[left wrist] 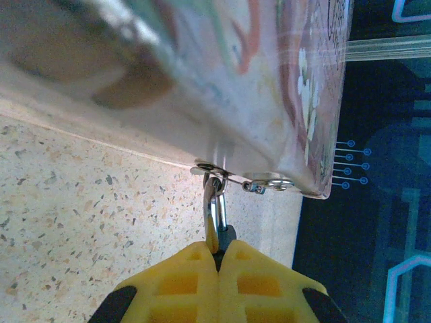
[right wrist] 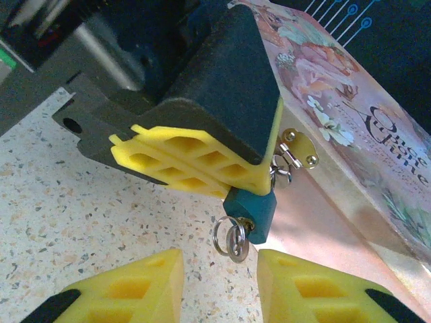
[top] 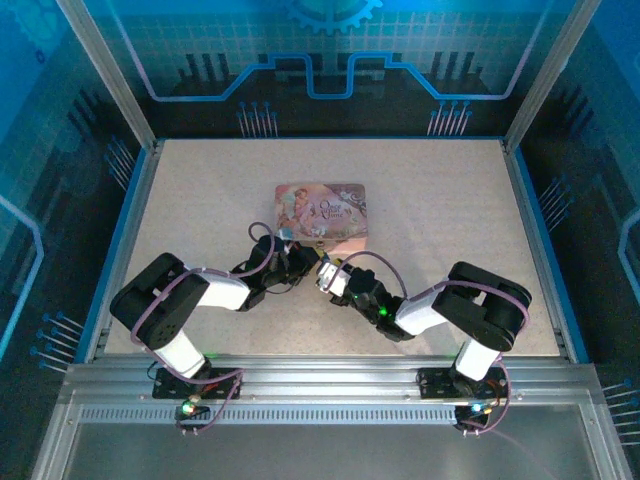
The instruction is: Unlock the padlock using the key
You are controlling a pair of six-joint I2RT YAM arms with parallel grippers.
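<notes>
The small dark blue padlock [right wrist: 254,210] hangs by its thin shackle [left wrist: 215,198] from the hasp [right wrist: 296,145] on the front of the pink picture-lidded box [top: 322,210]. My left gripper [left wrist: 217,250] is shut on the padlock's shackle, and its yellow fingers [right wrist: 192,165] lie across the top of the padlock. The silvery key [right wrist: 238,244] sticks out of the padlock's underside, with a split ring [right wrist: 222,234] hanging beside it. My right gripper [right wrist: 219,272] is open, one finger on each side of the key and just short of it, touching nothing.
The box sits mid-table on the speckled tabletop [top: 430,200], with its front edge towards the arms. The two grippers meet close together in front of it, left [top: 298,258] and right [top: 328,272]. Metal frame rails and blue walls ring the table.
</notes>
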